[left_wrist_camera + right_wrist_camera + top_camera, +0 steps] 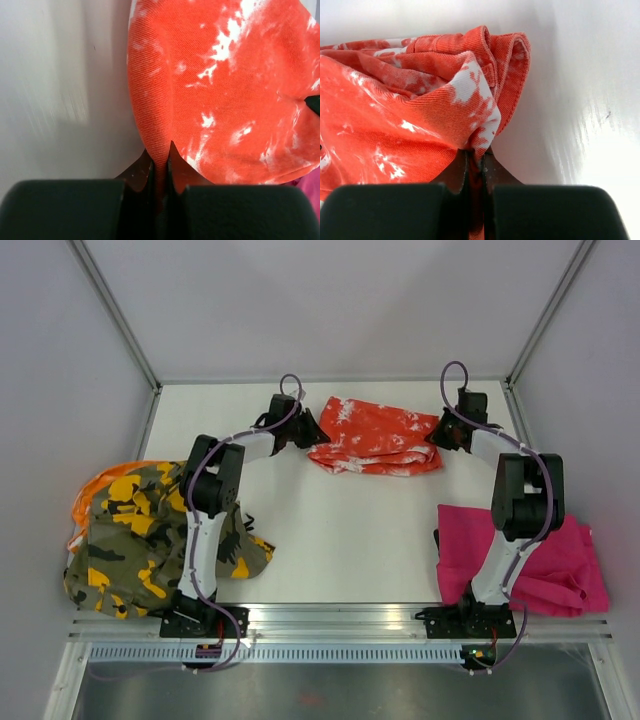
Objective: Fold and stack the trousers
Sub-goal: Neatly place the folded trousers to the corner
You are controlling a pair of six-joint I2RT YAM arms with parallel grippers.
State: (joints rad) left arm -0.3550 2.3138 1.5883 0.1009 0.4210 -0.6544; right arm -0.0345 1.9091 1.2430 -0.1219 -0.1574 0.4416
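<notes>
Orange trousers (375, 437) pinched at both ends, far side of the worktop (340, 530).
Left jaws and right jaws each clamp a cloth edge, probably so both ends can move together for the fold.

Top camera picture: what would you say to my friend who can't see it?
The left claw and right claw each pinch one end of orange-red trousers at the far side of a white table. Camouflage trousers lie heaped at the near left, pink trousers at the near right.
</notes>
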